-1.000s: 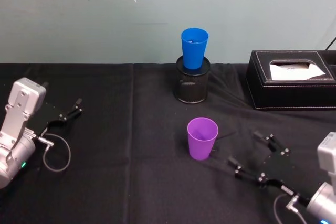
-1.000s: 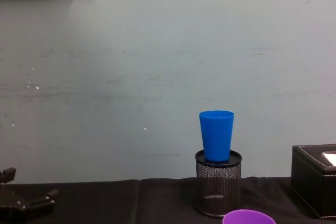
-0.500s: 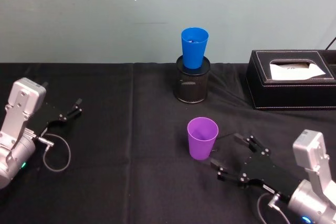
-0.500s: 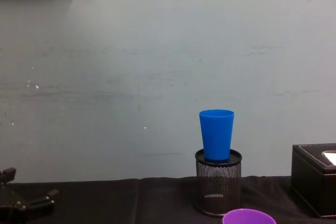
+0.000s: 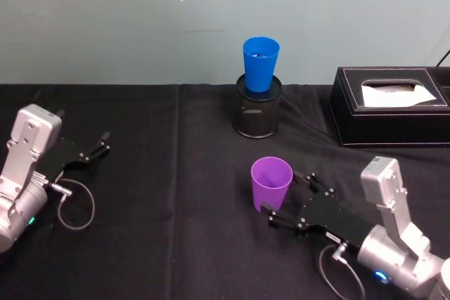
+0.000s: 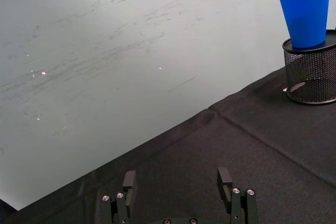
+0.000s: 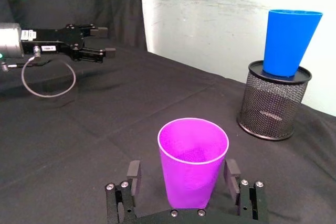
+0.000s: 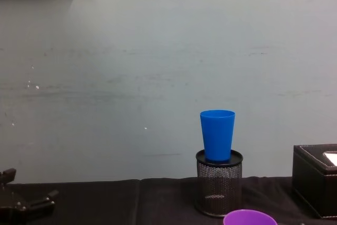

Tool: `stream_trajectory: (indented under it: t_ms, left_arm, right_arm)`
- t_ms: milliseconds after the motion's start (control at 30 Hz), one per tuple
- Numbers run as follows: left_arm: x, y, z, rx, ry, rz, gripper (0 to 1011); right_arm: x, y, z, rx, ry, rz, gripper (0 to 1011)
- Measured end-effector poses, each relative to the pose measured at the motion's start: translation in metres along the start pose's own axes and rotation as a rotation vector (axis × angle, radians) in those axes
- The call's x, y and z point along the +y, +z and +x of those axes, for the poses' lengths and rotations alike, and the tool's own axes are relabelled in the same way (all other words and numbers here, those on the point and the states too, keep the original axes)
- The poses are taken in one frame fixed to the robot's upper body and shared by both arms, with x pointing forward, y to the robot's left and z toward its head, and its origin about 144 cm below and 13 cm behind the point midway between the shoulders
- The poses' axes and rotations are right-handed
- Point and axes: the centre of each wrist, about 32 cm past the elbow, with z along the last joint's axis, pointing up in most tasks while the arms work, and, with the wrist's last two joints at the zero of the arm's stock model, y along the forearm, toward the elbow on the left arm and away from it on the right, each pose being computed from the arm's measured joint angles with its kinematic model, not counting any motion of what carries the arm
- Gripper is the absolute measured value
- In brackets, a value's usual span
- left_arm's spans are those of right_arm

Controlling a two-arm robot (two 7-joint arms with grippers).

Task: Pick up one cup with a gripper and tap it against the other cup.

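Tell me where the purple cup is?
In the head view the purple cup stands upright near the middle of the black table, in front of the mesh holder carrying the blue cup. The open right gripper flanks it.

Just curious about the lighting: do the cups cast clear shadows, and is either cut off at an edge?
Head view: the purple cup casts no clear shadow on the black cloth. Chest view: the blue cup leaves no hard shadow on the wall; the purple cup is cut off below its rim by the bottom edge.
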Motion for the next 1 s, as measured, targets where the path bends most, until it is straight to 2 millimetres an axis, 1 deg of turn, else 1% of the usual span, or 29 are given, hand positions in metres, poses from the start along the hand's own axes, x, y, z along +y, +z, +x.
stream_trajectory:
  t_ms: [333,1000]
  left_arm:
    - [0.000,0.000,0.000,0.000,0.000,0.000,1000]
    - [0.000,0.000,0.000,0.000,0.000,0.000,1000]
  right_arm:
    - [0.021,-0.006,0.001,0.011,-0.013,0.035,1003]
    - [0.037,-0.012,0.003,0.016,-0.040,0.059,1003]
